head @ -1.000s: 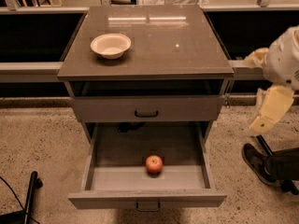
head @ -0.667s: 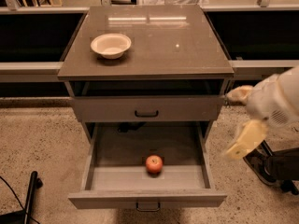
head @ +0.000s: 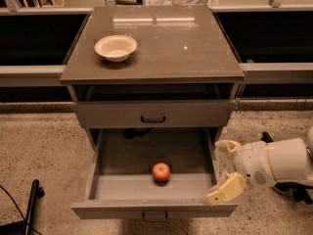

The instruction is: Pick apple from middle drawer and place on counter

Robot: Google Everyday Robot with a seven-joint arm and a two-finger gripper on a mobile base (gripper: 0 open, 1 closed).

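The apple, small and red-orange, lies on the grey floor of the open middle drawer, near its front centre. My gripper is at the drawer's right front corner, to the right of the apple and apart from it. Its two cream fingers are spread wide and hold nothing. The counter is the glossy grey-brown top above, with light strips reflected on it.
A cream-white shallow bowl sits on the counter's left side. A shut grey drawer front with a black loop handle is above the open drawer. A black post stands on the speckled floor at lower left.
My arm has come down and leftward from the cabinet's upper right to the open drawer's right front corner. The apple and bowl have not moved.
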